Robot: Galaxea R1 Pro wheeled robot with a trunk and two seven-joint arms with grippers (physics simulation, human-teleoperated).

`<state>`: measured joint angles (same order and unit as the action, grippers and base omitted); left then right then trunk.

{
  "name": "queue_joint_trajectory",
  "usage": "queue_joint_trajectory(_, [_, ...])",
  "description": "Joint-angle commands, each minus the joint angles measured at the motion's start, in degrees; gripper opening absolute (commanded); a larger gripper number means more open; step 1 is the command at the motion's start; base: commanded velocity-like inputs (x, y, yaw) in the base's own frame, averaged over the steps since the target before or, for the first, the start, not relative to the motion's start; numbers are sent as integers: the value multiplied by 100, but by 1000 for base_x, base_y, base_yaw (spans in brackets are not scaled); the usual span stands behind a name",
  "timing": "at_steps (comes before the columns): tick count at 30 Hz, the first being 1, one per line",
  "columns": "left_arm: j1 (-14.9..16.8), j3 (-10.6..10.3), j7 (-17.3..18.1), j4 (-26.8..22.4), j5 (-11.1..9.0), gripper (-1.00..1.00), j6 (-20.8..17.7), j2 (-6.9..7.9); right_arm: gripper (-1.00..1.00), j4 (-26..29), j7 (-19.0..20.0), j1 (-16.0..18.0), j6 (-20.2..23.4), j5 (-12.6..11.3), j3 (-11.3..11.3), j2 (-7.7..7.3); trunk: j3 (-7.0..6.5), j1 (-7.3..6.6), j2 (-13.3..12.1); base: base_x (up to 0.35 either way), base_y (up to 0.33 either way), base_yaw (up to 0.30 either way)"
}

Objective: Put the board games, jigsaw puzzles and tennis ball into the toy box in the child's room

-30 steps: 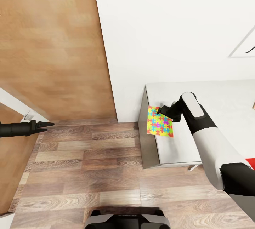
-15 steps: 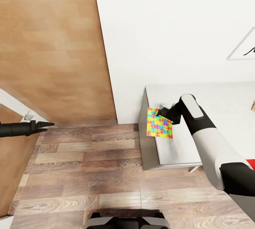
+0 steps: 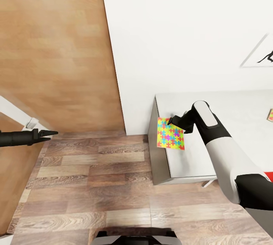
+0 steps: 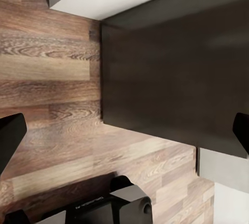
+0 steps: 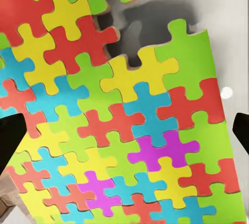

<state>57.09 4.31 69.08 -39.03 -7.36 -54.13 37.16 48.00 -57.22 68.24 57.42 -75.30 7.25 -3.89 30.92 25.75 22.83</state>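
1 jigsaw puzzle (image 3: pixel 170 134) lies at the desk's (image 3: pixel 235 124) near-left corner, overhanging the edge; right hand (image 3: pixel 172 120) spread wide above it, gripping nothing. Left hand (image 3: pixel 49 134) open, empty, over wood floor (image 3: pixel 94 184).

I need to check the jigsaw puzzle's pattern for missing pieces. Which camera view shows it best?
The right wrist view: the jigsaw puzzle is close up, each piece distinct, with gaps along one edge. The head view shows it small, at the table corner beneath the right claw. The left wrist view faces floor.
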Motion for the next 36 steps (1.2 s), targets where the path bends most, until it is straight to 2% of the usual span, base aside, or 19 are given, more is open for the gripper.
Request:
queue_joint_trajectory(1, [4,0,9,1,-11,100,-37,1,100,6,-57,5,15,-55,24,-7,-1,4,9,0,0,0])
queue_joint_trajectory(20, [4,-8,9,-4,-11,100,-37,1,100,97,-59,-68,9,-62,21,-13,-175,4,9,0,0,0])
queue_joint_trajectory(27, [4,-18,9,-4,-13,100,-29,1,100,682,-90,-233,11,-64,10,-15,-239,4,9,0,0,0])
queue_joint_trajectory(36, [4,-30,16,-7,-20,100,-20,1,100,1954,-144,-628,51,-72,-37,-20,-321,4,9,0,0,0])
